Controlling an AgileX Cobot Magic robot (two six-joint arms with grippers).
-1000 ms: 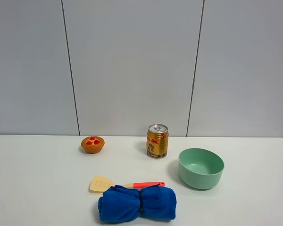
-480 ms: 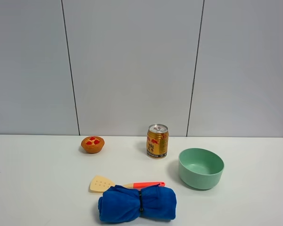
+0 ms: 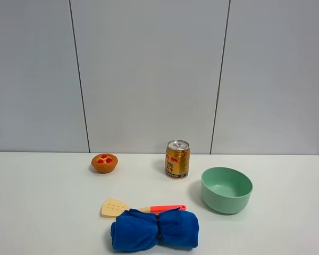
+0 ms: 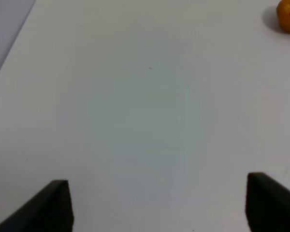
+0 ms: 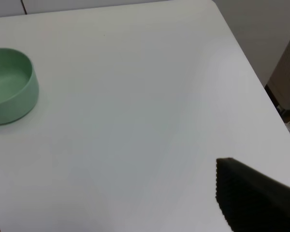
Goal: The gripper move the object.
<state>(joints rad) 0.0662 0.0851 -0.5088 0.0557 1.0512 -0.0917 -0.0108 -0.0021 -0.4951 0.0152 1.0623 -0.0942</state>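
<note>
The rolled bright-blue cloth bundle (image 3: 154, 229), cinched by a dark band, lies at the table's front centre in the exterior high view. It shows in neither wrist view. Neither arm shows in the exterior high view. My left gripper (image 4: 159, 210) hangs over bare white table with its two dark fingertips (image 4: 55, 205) far apart and nothing between them. My right gripper (image 5: 121, 215) is over bare table to the right of the green bowl (image 5: 9, 87). One dark fingertip (image 5: 251, 200) shows, a sliver of the other sits at the frame's edge, wide apart and empty.
A beige spatula with an orange-red handle (image 3: 141, 208) lies just behind the bundle, touching it. The green bowl (image 3: 226, 189) stands to the right, a gold can (image 3: 177, 159) behind, and a fruit tart (image 3: 105, 162) at back left, also in the left wrist view (image 4: 289, 15). The table's right edge (image 5: 251, 72) is near my right gripper.
</note>
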